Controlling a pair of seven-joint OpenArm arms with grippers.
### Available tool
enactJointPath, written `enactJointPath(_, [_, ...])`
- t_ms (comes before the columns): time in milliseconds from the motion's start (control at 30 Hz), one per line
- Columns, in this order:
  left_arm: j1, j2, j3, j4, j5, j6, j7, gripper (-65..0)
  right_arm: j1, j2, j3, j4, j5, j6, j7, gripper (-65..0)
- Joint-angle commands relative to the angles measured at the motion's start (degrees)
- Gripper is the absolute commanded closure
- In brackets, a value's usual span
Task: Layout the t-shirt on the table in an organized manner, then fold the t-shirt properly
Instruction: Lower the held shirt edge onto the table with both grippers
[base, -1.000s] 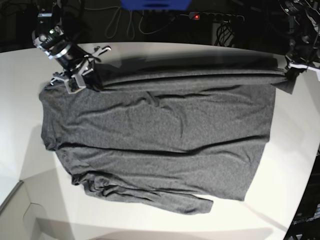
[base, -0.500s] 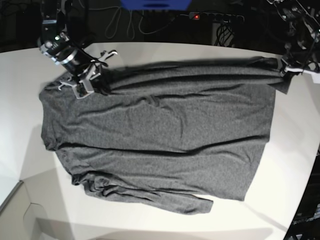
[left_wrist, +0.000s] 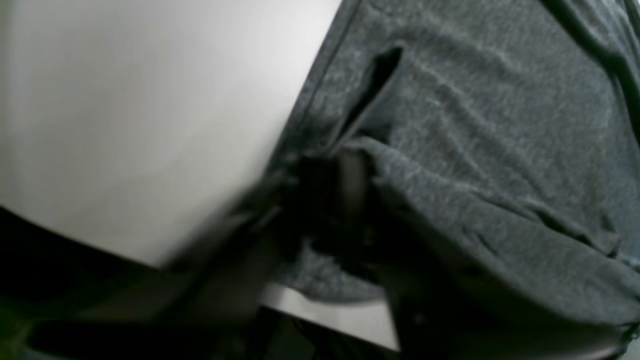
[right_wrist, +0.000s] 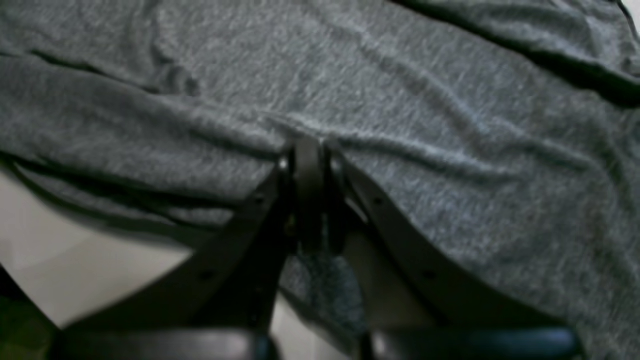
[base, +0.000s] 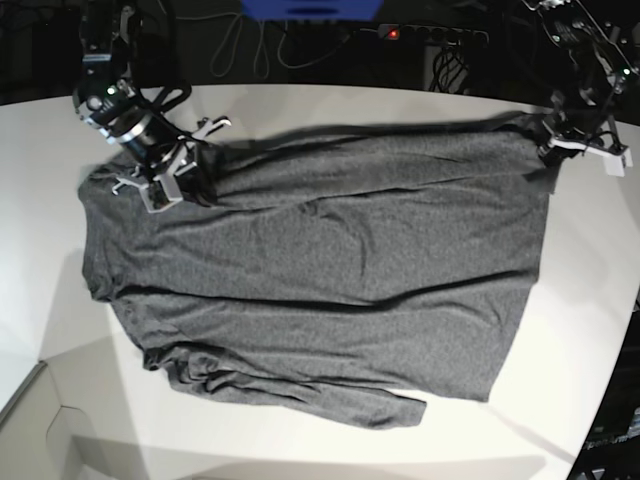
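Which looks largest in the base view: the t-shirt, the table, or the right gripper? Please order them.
1. table, largest.
2. t-shirt, covering much of it.
3. right gripper, smallest, at the shirt's far corner.

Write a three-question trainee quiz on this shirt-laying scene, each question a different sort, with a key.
1. True or false: the right gripper is shut on the t-shirt.
2. Multiple choice: in the base view, the bunched, rumpled sleeve lies along the shirt's (A) top edge, (B) bottom edge, (C) centre.
3. Fill in: the shirt rests on a white ____.

Key:
1. True; its jaws pinch a fold of cloth.
2. B.
3. table.
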Motion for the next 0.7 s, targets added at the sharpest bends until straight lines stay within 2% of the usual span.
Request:
enactJointPath(0, [-0.1,-0.7,-0.3,0.9,-1.0,-0.1,-0.9,-18.9,0.4,0.4,0.2,0.8,0.9,0.1,1.6,0.0])
enactJointPath(67, [0.0,-0.7,-0.3,0.9,-1.0,-0.2,-0.9,-22.9,0.4,0.4,0.2,0.2,0.9,0.1,1.6,0.0])
enactJointPath(500, [2.4,-0.8,-0.5,1.7,-1.6,-0.5,-0.9,-23.5,2.0,1.7,0.3,-4.4,0.8,0.1,1.6,0.0])
enactJointPath(567, [2.7,-0.8,-0.5,1.7,-1.6,-0.5,-0.9,-24.4,2.0,1.7,0.3,-4.4,0.8,0.1,1.6,-4.0])
enactJointPath(667, [3.1,-0.8,-0.6,1.7,-1.8,-0.6,-0.9,-33.0,1.6,1.7,0.3,-4.3,0.8,0.1,1.6,-13.5])
